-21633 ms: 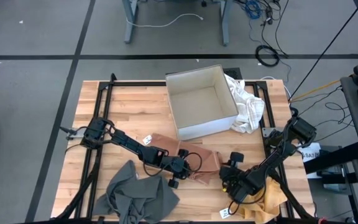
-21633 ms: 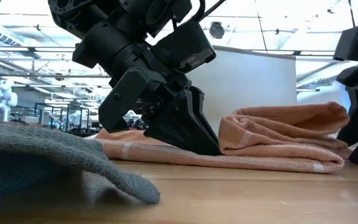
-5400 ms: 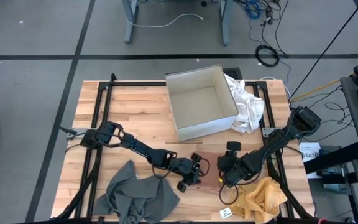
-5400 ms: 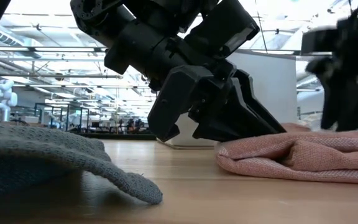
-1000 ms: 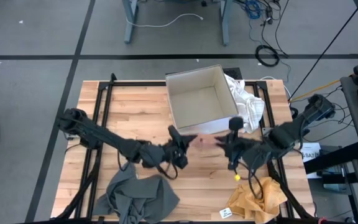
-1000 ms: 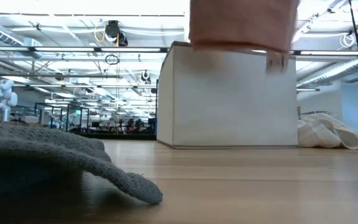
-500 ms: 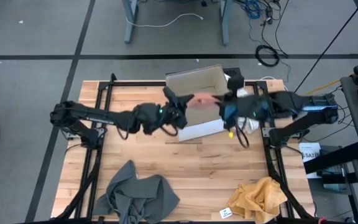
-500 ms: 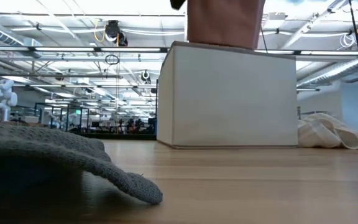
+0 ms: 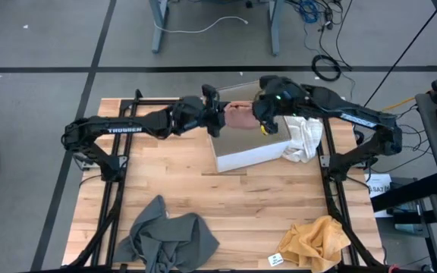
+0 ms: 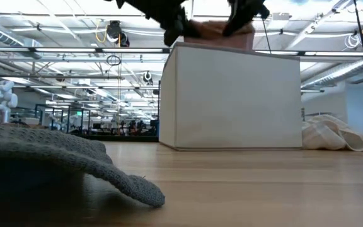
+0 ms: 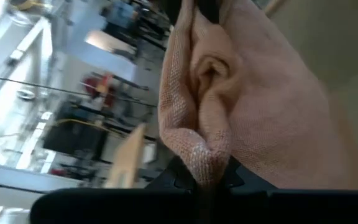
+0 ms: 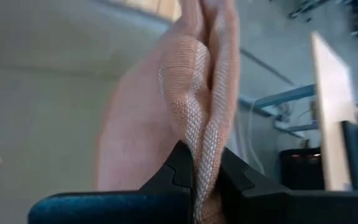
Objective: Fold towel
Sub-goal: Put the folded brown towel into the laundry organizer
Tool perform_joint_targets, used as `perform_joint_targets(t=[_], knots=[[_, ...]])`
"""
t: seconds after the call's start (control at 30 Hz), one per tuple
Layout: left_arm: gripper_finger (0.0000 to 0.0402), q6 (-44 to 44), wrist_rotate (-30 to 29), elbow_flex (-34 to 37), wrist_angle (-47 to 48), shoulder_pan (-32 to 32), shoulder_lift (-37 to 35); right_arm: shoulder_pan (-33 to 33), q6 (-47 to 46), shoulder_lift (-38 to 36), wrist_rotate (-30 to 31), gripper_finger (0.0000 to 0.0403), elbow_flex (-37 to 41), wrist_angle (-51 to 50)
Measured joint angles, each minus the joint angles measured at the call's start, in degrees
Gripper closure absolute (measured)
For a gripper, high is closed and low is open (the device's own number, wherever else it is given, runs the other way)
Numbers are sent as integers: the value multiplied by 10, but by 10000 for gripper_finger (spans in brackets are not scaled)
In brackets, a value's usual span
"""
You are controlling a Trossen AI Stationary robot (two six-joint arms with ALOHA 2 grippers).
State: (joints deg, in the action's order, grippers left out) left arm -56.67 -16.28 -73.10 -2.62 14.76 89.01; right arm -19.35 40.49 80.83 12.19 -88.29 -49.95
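I read "TROSSEN" on the left arm, nearer me than the box. The towel hangs bunched over the box's open top, stretched between both grippers. Left gripper pinches its left end, right gripper its right end. Both arms reach level across the box from opposite sides.
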Motion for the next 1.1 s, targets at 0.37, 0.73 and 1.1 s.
perform_joint_targets(t=[0.37,0.73,1.1], knots=[[386,53,105,1,49,82,1,-87,63,86,-51,387,0,53],[358,105,290,-2,217,91,60,-105,-9,100,-260,284,1,-38],[333,157,293,0,197,37,51,-104,-68,103,-276,200,1,-76]])
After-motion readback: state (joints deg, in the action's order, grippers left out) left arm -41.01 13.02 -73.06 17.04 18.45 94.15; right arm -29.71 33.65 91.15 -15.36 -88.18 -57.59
